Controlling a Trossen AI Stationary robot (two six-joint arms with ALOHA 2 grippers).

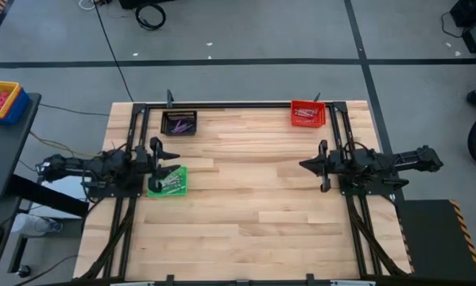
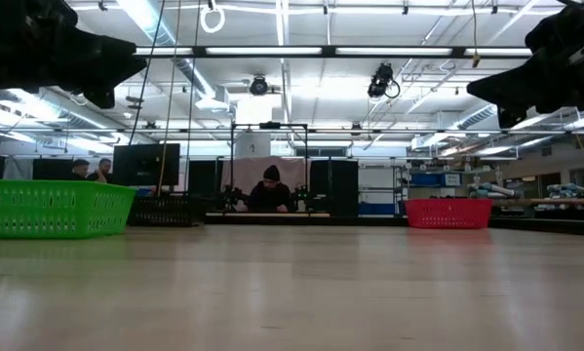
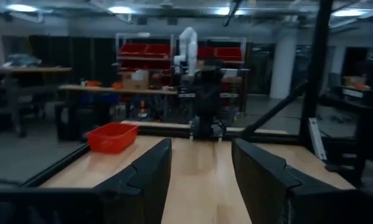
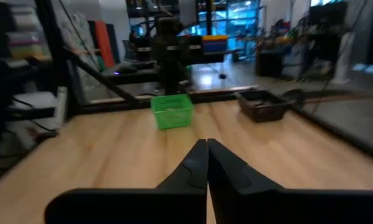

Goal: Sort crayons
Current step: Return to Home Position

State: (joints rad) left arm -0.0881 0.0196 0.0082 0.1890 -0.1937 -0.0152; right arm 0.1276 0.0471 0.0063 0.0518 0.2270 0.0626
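High view: my left gripper (image 1: 172, 161) hangs spread just beside the green bin (image 1: 183, 189) holding pale crayons (image 1: 166, 183). Purple crayons (image 1: 179, 125) fill the black bin (image 1: 165, 130), pinkish crayons (image 1: 305, 115) the red bin (image 1: 320, 121). My right gripper (image 1: 303, 165), fingers pressed together, sits well apart from them.

High view: flat, even overhead light. Wooden table (image 1: 253, 191) is uniformly bright, with only faint soft shadows beneath left arm (image 1: 102, 168) and right arm (image 1: 381, 165).
Low view: ceiling strip lights (image 2: 301, 51) blow out, both arms are backlit to black silhouettes, pale sheen on the tabletop.
Left wrist view: dim, left gripper (image 3: 202, 144) near-black, ceiling lamps (image 3: 121, 9) glaring.
Right wrist view: brighter, right gripper (image 4: 207, 146) dark, blue-white glow (image 4: 236, 11) at the room's far end.
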